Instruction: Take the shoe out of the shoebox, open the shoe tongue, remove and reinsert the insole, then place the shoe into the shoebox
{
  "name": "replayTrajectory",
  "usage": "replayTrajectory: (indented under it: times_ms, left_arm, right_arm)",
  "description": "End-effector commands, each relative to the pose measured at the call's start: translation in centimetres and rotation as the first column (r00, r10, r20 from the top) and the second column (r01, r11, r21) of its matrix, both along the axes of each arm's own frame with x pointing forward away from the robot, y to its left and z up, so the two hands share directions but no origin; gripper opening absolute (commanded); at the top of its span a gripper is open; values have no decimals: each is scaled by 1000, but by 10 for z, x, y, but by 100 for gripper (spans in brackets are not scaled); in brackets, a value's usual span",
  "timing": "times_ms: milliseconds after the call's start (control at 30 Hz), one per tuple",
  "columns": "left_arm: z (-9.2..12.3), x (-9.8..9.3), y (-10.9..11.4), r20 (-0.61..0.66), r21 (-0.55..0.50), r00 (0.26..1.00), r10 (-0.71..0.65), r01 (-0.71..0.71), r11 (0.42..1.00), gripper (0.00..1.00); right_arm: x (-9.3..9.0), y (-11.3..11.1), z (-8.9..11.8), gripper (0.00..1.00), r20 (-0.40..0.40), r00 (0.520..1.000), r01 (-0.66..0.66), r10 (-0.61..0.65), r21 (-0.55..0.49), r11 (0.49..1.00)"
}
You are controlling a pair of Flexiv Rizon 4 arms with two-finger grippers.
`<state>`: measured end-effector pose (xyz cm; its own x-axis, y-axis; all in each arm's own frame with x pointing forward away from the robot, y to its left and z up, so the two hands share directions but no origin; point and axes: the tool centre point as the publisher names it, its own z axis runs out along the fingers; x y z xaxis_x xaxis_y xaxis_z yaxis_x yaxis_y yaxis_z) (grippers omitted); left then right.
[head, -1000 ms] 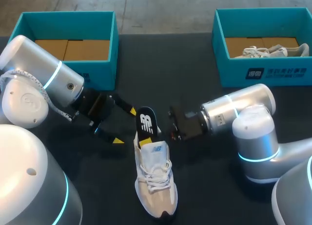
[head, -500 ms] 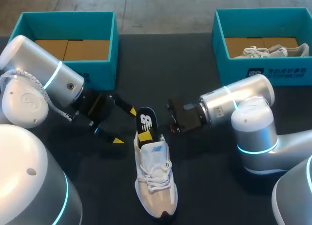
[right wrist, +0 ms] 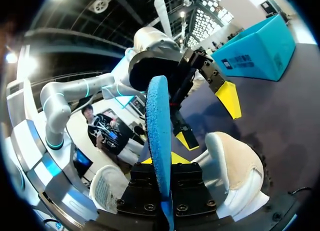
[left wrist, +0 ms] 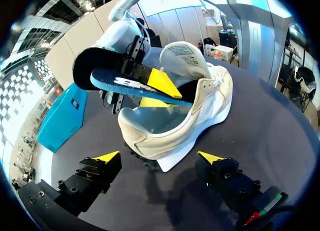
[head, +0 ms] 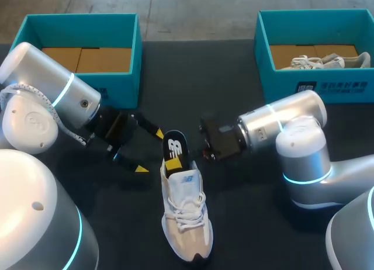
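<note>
Insole (right wrist: 159,121), judged light, thin, bendy foam, best pinched across its faces: clamped in my right end effector (right wrist: 162,163), toe end inside the shoe (head: 186,214) on the desk (head: 234,83); left end effector (head: 150,151) gaping beside the heel.

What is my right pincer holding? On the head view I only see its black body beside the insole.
Observer: The right pincer is shut on the insole. The left wrist view shows one yellow tip above it and one below.
Operator: Is the insole's front end in the shoe?
Observer: Yes, its front end reaches into the opening of the shoe. The other end sticks out past the heel.
Operator: And the tongue?
Observer: The tongue stands up, lifted away from the opening.
</note>
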<state>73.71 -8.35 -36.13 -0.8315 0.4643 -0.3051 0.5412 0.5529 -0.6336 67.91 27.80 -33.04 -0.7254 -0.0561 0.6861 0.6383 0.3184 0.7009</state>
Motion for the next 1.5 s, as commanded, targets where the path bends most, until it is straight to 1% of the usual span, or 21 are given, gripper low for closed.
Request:
replayTrajectory:
  times_ms: [33,267,500,667,800,833,867,900,933,967,1133,1300,1400,1500]
  left_arm:
    - [0,0,0,1,5,1000,1,-1,1000,100]
    - [0,0,0,1,5,1000,1,-1,1000,100]
    - [0,0,0,1,5,1000,1,-1,1000,100]
    - [0,0,0,1,5,1000,1,-1,1000,100]
    - [0,0,0,1,5,1000,1,-1,1000,100]
    - [0,0,0,1,5,1000,1,-1,1000,100]
    - [0,0,0,1,5,1000,1,-1,1000,100]
    - [0,0,0,1,5,1000,1,-1,1000,100]
    - [0,0,0,1,5,1000,1,-1,1000,100]
    - [0,0,0,1,5,1000,1,-1,1000,100]
    - [0,0,0,1,5,1000,1,-1,1000,100]
    - [0,0,0,1,5,1000,1,-1,1000,100]
    - [0,0,0,1,5,1000,1,-1,1000,100]
    - [0,0,0,1,5,1000,1,-1,1000,100]
  right_arm:
    - [1,5,-6,0,-14,1000,-9,8,-3,1000]
    - [-10,3,-16,0,-50,999,1,0,3,1000]
    - [-21,3,-20,0,-72,997,5,-5,-1,1000]
    - [-23,1,-20,0,-73,997,13,-13,1,1000]
    - [-22,2,-17,0,-59,998,14,-14,1,1000]
    - [-21,2,-16,16,-54,998,16,-16,2,1000]
    - [-20,2,-15,35,-48,999,18,-17,2,1000]
    - [-19,2,-13,45,-41,999,19,-19,2,1000]
    - [-18,2,-11,48,-33,999,21,-21,3,1000]
    - [-17,2,-9,48,-27,999,20,-20,3,1000]
    - [-12,4,-1,41,-2,1000,17,-17,-1,1000]
    - [-8,4,2,38,9,1000,25,-25,-6,1000]
    - [-6,4,3,30,16,999,32,-32,0,999]
    - [-4,4,4,28,19,999,36,-36,3,999]
